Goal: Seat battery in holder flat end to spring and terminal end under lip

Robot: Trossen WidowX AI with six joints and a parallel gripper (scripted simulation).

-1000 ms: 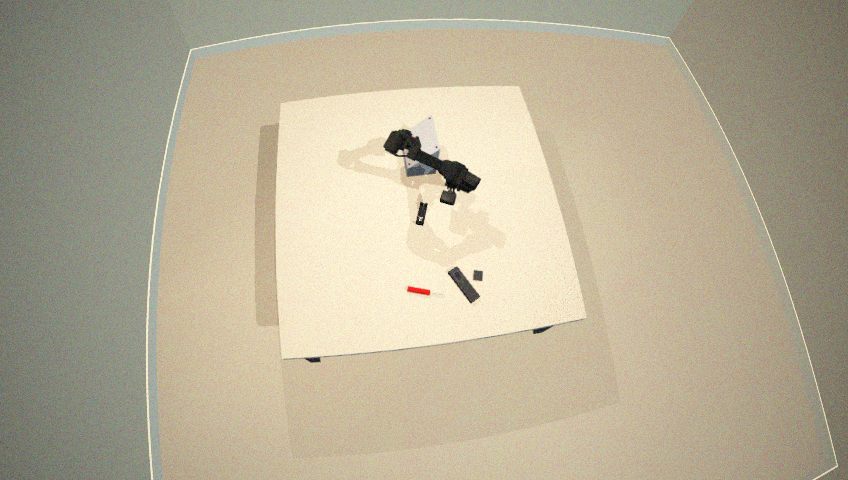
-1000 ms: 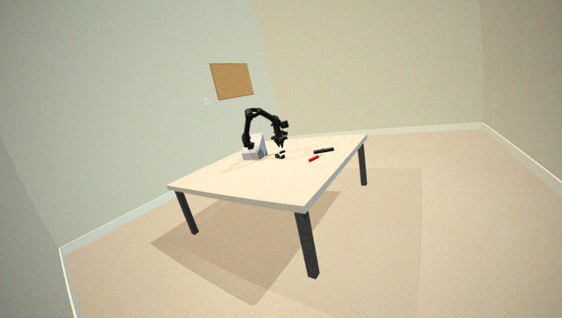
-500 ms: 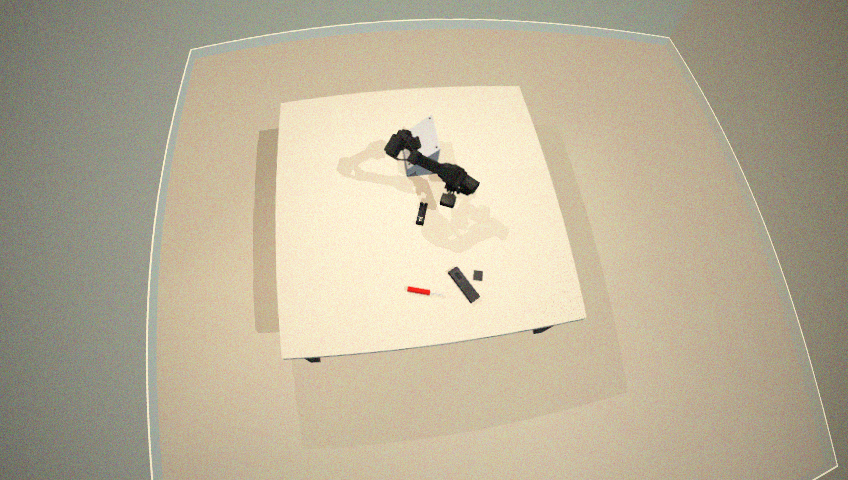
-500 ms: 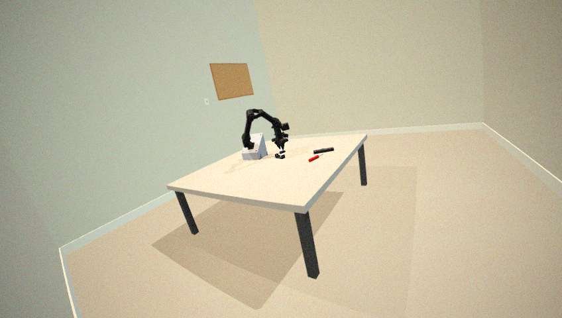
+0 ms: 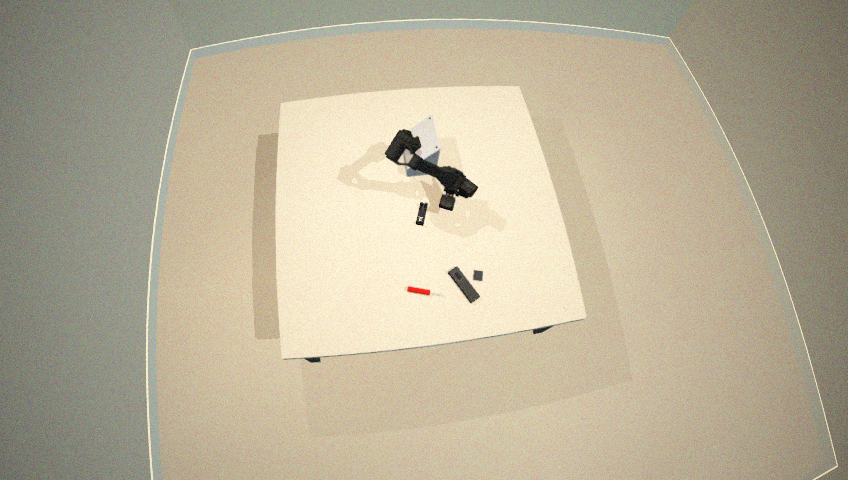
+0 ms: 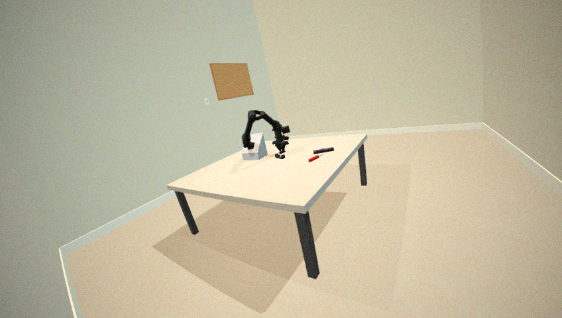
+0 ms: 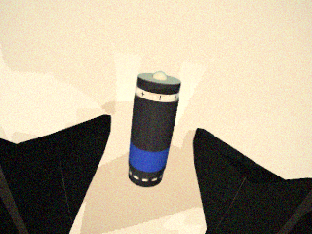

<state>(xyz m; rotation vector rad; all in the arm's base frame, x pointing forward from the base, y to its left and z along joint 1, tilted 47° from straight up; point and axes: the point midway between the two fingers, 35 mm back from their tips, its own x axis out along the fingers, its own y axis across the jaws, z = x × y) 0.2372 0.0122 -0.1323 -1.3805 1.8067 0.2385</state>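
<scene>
Hand stands partly open, holding nothing, fingers either side of the battery with visible gaps; worktop bears all items; arm is bent over, wrist low; dark remote-like bar and red-handled screwdriver lie well apart from the work; holder sits near the hand, unfilled.

Battery lies on its side on the worktop, outside the holder, terminal end away from the hand's base; judged rigid, modestly heavy for its size, smooth-sleeved, liable to roll or slip; recommended hold is square across mid-barrel, both ends left free for spring and lip; slight skew to the fingers merits correction before closing; off-centre contact could twist it; firm, moderate grip should suffice.
</scene>
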